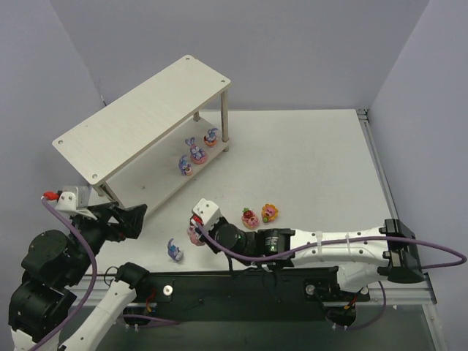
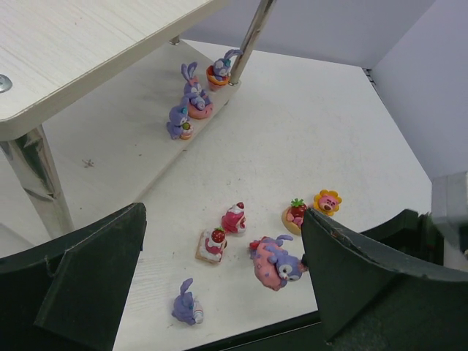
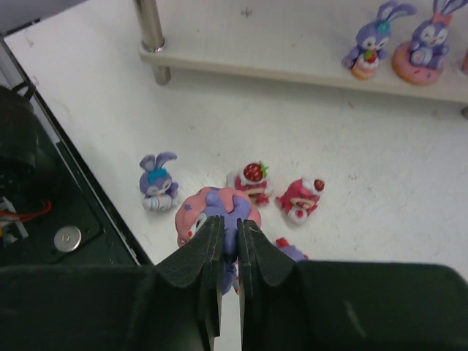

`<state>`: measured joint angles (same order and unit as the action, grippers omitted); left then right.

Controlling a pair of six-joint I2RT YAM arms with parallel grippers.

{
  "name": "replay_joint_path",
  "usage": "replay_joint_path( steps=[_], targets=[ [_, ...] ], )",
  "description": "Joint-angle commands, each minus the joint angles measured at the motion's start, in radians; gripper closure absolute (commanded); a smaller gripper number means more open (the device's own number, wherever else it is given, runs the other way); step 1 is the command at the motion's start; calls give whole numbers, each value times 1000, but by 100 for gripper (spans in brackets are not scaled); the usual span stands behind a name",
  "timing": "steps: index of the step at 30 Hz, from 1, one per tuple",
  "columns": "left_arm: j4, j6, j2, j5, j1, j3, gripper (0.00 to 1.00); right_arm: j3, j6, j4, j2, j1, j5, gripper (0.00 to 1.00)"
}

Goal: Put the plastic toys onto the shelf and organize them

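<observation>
Right pincer (image 3: 230,223) clenched on a purple plastic bunny with a round pink base (image 3: 208,208), near the front edge of the white worktop (image 1: 314,161).
The grip looked narrow, so a slow, straight lift seemed wise before carrying the figure to the lower board of the two-tier pale wooden shelf (image 1: 139,117), beside the three purple bunnies (image 1: 196,152) standing there. The left pincer (image 1: 128,221) hung released.
</observation>
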<state>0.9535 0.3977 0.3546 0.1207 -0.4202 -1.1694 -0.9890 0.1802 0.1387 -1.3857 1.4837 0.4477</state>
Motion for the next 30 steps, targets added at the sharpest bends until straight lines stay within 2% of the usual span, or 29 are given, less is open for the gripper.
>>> replay_joint_path(
  steps=[1, 6, 12, 17, 30],
  targets=[
    [-84, -19, 23, 57, -3, -38, 3, -115, -211, 73, -30, -103, -138, 100],
    [-117, -22, 18, 92, -3, -58, 3, -262, -329, 131, -175, -235, -349, 100],
    [-150, -45, 9, 149, -3, -59, 3, -427, -427, 145, -378, -324, -584, 100],
    [-206, -62, -25, 168, -3, -7, 3, -594, -507, 113, -542, -352, -629, 100],
    [-226, -100, -35, 169, -5, 13, 3, -813, -616, 32, -716, -359, -615, 100]
  ],
)
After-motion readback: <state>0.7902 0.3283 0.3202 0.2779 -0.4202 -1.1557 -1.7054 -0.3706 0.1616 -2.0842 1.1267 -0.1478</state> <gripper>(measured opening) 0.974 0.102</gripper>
